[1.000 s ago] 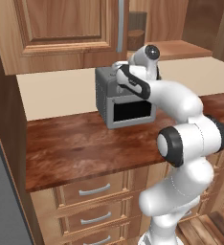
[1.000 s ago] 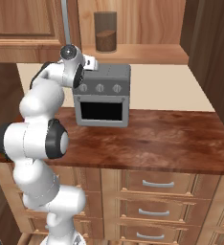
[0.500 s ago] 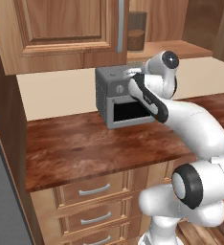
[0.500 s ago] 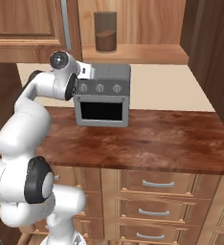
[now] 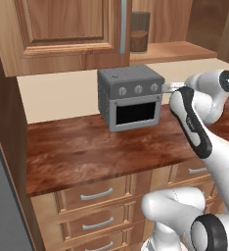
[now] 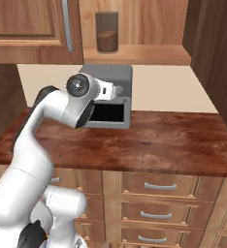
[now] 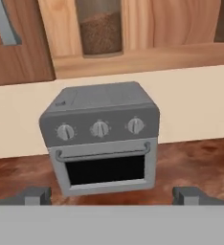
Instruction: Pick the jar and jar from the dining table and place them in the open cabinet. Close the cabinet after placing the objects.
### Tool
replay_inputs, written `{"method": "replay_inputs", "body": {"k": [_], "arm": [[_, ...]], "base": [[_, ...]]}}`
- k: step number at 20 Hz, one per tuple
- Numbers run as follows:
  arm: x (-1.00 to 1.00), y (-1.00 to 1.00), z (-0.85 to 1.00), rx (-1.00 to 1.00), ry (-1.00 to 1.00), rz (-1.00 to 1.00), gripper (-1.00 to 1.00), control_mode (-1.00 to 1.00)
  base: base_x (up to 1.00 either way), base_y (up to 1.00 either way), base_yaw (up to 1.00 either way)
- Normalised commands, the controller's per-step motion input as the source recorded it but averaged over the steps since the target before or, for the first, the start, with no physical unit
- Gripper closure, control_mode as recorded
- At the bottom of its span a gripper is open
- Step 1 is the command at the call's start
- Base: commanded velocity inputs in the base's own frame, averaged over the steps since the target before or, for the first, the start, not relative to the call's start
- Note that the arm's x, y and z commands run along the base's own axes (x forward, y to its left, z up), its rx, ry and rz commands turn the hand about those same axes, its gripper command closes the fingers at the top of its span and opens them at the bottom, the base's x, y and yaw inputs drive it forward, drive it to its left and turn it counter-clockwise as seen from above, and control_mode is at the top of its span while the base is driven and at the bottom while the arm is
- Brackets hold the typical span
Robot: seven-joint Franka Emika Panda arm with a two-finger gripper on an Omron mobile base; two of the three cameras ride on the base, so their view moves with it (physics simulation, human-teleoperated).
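— Where's the jar sitting right now?

— The slim jar [image 6: 106, 32] with the brown powder is standing upright on the shelf of the open cabinet [image 6: 139, 53], above and just behind the grey oven [image 5: 130, 97]. From the hand view the jar [image 7: 100, 27] is showing at the top, straight over the oven [image 7: 101, 138].

— And the cabinet doors?

— The left door [image 5: 62, 29] is lying closed, its silver handle [image 5: 123, 27] hanging just left of the jar. The right door [image 6: 215, 53] is standing swung out towards us.

— What's the gripper doing?

— The gripper [image 7: 113, 195] is hovering near the oven front, over the wood counter [image 6: 173, 143], its fingertips [image 7: 35, 194] spread wide apart and gripping nothing.

— Anything below?

— Drawers [image 6: 159, 186] with horizontal handles are sitting under the counter.
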Motion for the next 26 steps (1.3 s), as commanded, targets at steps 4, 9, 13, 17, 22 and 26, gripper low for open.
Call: {"method": "replay_inputs", "body": {"k": [4,9,13,17,22,26], "arm": [[-1.00,-0.62,0.12,0.00,-0.38,0.00,-1.00,-1.00],[-1.00,-0.71,0.41,0.00,-0.33,0.00,-1.00,-1.00],[-1.00,-1.00,0.38,-0.05,-0.32,0.00,-1.00,-1.00],[-1.00,-0.91,0.72,-0.09,-0.33,0.03,-1.00,-1.00],[-1.00,-0.73,0.47,-0.14,-0.08,0.04,-1.00,-1.00],[-0.83,-0.99,-0.22,-0.10,0.15,0.03,-1.00,-1.00]], "base": [[0.00,0.00,0.00],[0.00,0.00,0.00],[0.00,0.00,0.00],[0.00,0.00,0.00],[0.00,0.00,0.00],[0.00,0.00,0.00]]}}
